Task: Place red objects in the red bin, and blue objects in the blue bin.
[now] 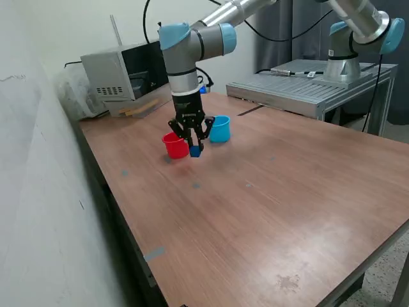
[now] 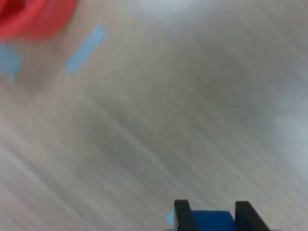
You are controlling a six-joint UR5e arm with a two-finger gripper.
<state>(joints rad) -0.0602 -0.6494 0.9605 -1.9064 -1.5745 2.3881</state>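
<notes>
My gripper (image 1: 195,146) is shut on a small dark blue cube (image 1: 195,151) and holds it just above the table, between the red bin (image 1: 175,146) and the blue bin (image 1: 219,128). In the wrist view the blue cube (image 2: 211,220) sits between my two black fingertips (image 2: 182,211), and part of the red bin (image 2: 33,17) shows blurred at a corner. No red cubes and no second blue cube are in view.
A grey box-like device (image 1: 124,70) stands at the table's back edge. A metal platform (image 1: 307,83) with a second arm's base (image 1: 345,64) is at the exterior view's right. Small blue tape marks (image 2: 85,48) lie on the wooden table (image 1: 268,204).
</notes>
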